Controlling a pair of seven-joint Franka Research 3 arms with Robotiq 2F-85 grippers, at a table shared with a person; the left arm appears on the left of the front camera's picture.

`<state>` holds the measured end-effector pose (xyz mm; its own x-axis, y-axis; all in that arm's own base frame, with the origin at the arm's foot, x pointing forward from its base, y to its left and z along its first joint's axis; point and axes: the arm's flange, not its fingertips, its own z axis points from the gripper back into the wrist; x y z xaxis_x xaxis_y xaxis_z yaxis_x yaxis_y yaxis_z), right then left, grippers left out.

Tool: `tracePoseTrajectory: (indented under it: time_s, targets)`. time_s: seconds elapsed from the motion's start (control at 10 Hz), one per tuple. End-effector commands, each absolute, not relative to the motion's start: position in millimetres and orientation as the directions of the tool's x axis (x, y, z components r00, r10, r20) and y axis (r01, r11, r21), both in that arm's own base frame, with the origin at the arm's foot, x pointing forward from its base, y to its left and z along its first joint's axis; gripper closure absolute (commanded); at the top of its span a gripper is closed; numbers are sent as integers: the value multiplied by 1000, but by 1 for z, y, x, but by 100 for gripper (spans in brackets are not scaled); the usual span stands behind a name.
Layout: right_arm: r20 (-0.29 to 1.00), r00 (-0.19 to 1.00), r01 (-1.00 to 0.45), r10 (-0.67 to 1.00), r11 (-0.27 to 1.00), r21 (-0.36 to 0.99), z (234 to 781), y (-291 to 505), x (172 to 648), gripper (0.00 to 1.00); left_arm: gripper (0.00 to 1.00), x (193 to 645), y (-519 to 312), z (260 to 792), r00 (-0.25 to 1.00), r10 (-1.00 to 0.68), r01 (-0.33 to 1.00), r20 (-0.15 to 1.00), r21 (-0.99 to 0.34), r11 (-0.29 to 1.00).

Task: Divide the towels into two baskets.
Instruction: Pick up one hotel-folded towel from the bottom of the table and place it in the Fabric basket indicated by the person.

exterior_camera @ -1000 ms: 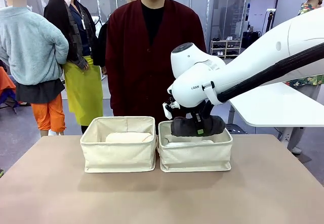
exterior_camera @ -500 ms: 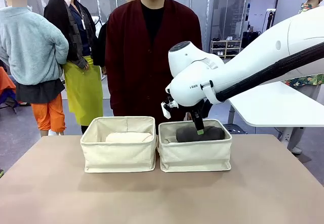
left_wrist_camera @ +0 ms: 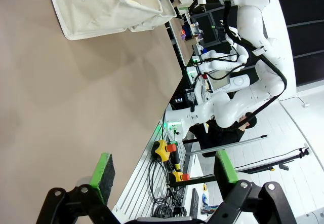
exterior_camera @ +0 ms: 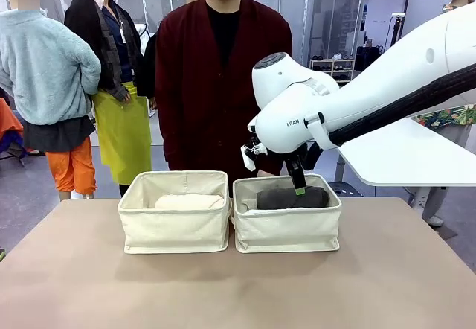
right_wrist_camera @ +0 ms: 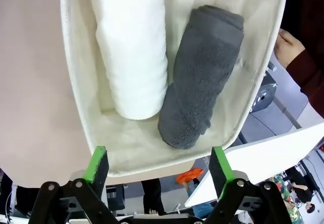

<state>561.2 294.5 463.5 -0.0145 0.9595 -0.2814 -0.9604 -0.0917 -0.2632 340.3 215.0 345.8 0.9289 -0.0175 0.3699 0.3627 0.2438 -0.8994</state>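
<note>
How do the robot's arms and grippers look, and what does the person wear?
The right arm is glossy white with a black cable sleeve along it. Each gripper is black with green pads: right gripper, left gripper. The person wears a dark red cardigan over black.

Two baskets (exterior_camera: 175,228) (exterior_camera: 286,228) — four towels (exterior_camera: 190,202) (exterior_camera: 291,198) (right_wrist_camera: 132,46)

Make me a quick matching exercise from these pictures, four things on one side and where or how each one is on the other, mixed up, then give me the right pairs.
Things:
1. dark grey towel
2. white towel
3. right claw
4. left claw

Places or states:
A. open above bare tabletop, away from the baskets
B. lying in the right basket, on the person's side
C. open just above the right basket, holding nothing
D. lying in the right basket beside the grey roll, on the robot's side

Pairs: 1-B, 2-D, 3-C, 4-A
</note>
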Motion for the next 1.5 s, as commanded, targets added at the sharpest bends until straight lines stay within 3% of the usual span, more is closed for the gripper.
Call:
tracePoseTrajectory:
  time_s: [0.0, 0.7, 0.9, 1.0, 1.4]
  targets:
    - [-284, -37, -960, 958, -112, -255, 460, 301, 568, 0, 0, 337, 216, 346, 927, -11, 366, 374, -899, 242]
    - [-275, -22, -961, 961, -96, -258, 458, 301, 568, 0, 0, 337, 216, 346, 927, -11, 366, 374, -899, 242]
    - [-214, -8, -968, 977, -61, -242, 495, 273, 516, 0, 0, 337, 216, 346, 927, -11, 366, 374, -899, 242]
    - [-242, 8, -974, 970, -47, -222, 510, 256, 490, 0, 0, 337, 216, 346, 927, -11, 366, 374, -899, 242]
    - [92, 213, -974, 973, 219, -64, 556, 140, 412, 0, 0, 337, 216, 346, 927, -11, 366, 374, -899, 242]
